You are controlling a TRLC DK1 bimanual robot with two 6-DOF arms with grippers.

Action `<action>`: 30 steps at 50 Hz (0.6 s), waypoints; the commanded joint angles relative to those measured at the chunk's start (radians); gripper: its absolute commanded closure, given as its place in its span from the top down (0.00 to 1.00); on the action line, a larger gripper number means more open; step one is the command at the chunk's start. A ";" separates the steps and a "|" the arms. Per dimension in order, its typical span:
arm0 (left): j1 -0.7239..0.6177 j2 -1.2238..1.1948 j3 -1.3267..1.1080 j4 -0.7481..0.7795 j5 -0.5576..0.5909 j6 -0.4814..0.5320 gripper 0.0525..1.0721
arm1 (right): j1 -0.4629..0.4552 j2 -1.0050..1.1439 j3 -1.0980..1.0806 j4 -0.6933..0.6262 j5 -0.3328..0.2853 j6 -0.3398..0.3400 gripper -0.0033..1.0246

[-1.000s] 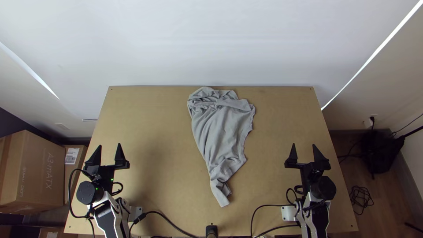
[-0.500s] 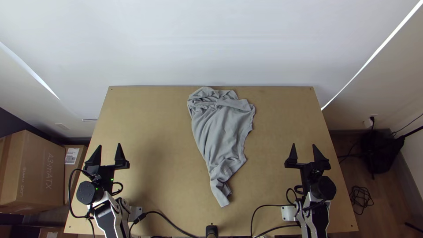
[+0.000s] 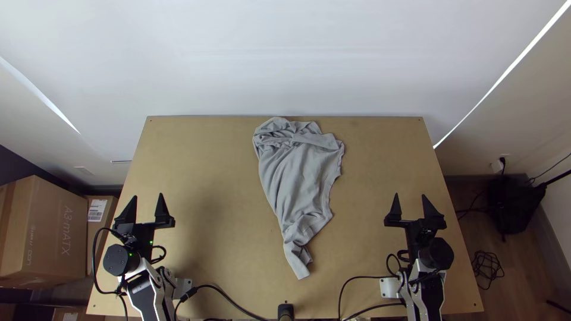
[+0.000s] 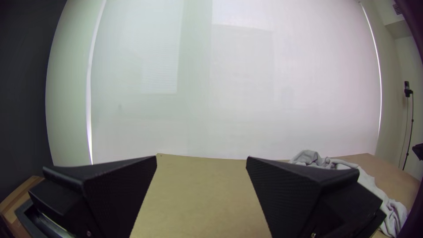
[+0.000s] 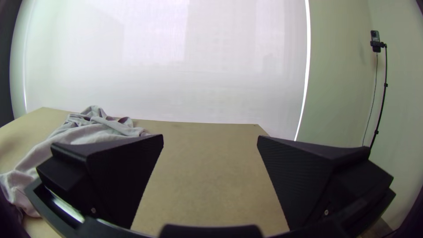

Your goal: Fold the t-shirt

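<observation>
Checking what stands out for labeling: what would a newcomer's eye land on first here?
Probably the grey t-shirt, lying rumpled just right of the table's middle, bunched at the far end and narrowing to a strip toward the near edge. Next, the two black grippers, left gripper and right gripper, both open and well apart from the shirt, one on each side of it.

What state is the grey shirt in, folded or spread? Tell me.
Neither: the shirt lies rumpled, bunched at the table's far side and narrowing to a twisted tail nearer the arms' bases.
</observation>
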 commanded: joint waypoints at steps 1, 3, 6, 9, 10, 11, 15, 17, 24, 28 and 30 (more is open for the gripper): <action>0.005 -0.006 -0.048 -0.011 -0.004 0.015 0.96 | -0.002 -0.003 -0.007 -0.022 0.003 0.002 0.96; 0.005 -0.006 -0.048 -0.011 -0.004 0.015 0.96 | -0.002 -0.003 -0.005 -0.022 0.003 0.002 0.96; 0.005 -0.006 -0.048 -0.011 -0.004 0.005 0.96 | -0.002 -0.003 -0.007 -0.022 0.003 0.002 0.96; -0.005 -0.006 -0.048 -0.011 -0.004 -0.104 0.96 | 0.000 -0.003 -0.007 -0.022 0.003 0.007 0.96; -0.006 -0.006 -0.048 -0.011 -0.004 -0.133 0.96 | 0.005 -0.004 -0.007 -0.022 0.003 0.007 0.96; -0.005 -0.006 -0.048 -0.013 -0.005 -0.137 0.96 | 0.008 -0.003 -0.007 -0.022 0.003 0.005 0.96; 0.011 0.005 -0.048 -0.013 -0.012 -0.139 0.96 | 0.008 -0.003 -0.007 -0.023 0.003 0.005 0.96; 0.031 -0.007 -0.048 -0.011 -0.016 -0.140 0.96 | 0.015 -0.003 -0.007 -0.023 0.003 0.005 0.96; 0.054 -0.006 -0.038 -0.004 -0.016 -0.128 0.95 | 0.054 -0.006 0.016 -0.012 0.006 0.008 0.96; 0.054 -0.006 -0.006 -0.031 -0.016 -0.105 0.96 | 0.060 -0.003 0.055 0.035 0.006 0.015 0.96; 0.054 -0.004 0.014 -0.040 -0.016 -0.099 0.96 | 0.069 -0.003 0.065 0.069 0.005 0.013 0.96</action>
